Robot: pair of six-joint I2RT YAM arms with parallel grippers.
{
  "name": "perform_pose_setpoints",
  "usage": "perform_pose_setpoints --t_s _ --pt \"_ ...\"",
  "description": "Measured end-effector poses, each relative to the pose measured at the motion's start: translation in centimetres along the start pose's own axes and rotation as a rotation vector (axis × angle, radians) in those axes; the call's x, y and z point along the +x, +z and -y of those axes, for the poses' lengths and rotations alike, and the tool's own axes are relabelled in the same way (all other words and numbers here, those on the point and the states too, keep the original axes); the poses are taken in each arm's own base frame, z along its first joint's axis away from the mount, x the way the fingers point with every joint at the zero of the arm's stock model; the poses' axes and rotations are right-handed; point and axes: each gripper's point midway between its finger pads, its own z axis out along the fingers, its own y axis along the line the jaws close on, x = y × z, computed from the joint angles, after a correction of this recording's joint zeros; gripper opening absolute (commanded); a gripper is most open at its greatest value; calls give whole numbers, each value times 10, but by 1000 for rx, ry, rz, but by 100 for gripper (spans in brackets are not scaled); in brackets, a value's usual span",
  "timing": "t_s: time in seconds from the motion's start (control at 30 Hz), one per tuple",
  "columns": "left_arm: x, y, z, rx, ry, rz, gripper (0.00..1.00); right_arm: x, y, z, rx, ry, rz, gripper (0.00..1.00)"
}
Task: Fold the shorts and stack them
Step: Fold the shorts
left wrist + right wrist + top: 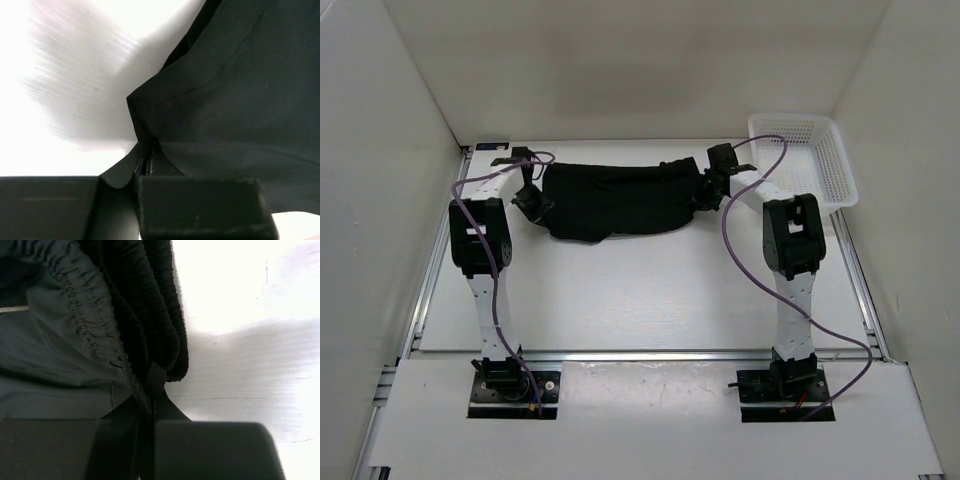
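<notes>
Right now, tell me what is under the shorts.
Only white table shows around the shorts, whose ends the left hand and right hand pinch. The cloth covers anything under its middle.

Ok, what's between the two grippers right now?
The shorts span the whole stretch, pinched by the left gripper at one end and the right gripper at the other; the top view shows it.

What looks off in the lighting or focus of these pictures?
Left wrist: the table glares white with streaky blur, and the shorts are nearly featureless black; right wrist: the same blown-out table, though the waistband looks sharp; top external: even light, soft shadows.
</notes>
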Motion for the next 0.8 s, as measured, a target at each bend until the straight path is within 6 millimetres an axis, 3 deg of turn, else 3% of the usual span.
perform_pose_setpoints --t_s 0.23,0.33,0.47,0.53,0.57,0.6,0.63,0.7,0.73,0.8 --pt "-4 -6 -8 -29 7 31 10 4 -14 3 18 -12 15 0" --pt "15 -12 -24 -49 4 10 10 25 -38 18 49 -16 -4 0" --pt "61 -26 -50 -60 0 -47 10 67 -75 50 98 -18 -43 0" --pt "84 -36 -57 -48 0 -66 10 94 -92 71 128 -18 -69 27" --pt "95 -40 -61 -44 3 -75 21 107 -100 82 143 -20 -80 49" --pt "105 -45 -63 -39 10 -80 30 120 -108 93 161 -16 -91 87" --pt "113 -50 -65 -34 17 -79 39 131 -117 104 185 -20 -96 99" --pt "120 -59 -67 -24 29 -70 68 143 -132 120 219 -42 -90 100" --pt "120 -64 -67 -18 32 -61 87 146 -141 125 232 -54 -81 100" --pt "117 -73 -65 -10 40 -36 92 143 -157 124 231 -80 -44 100"
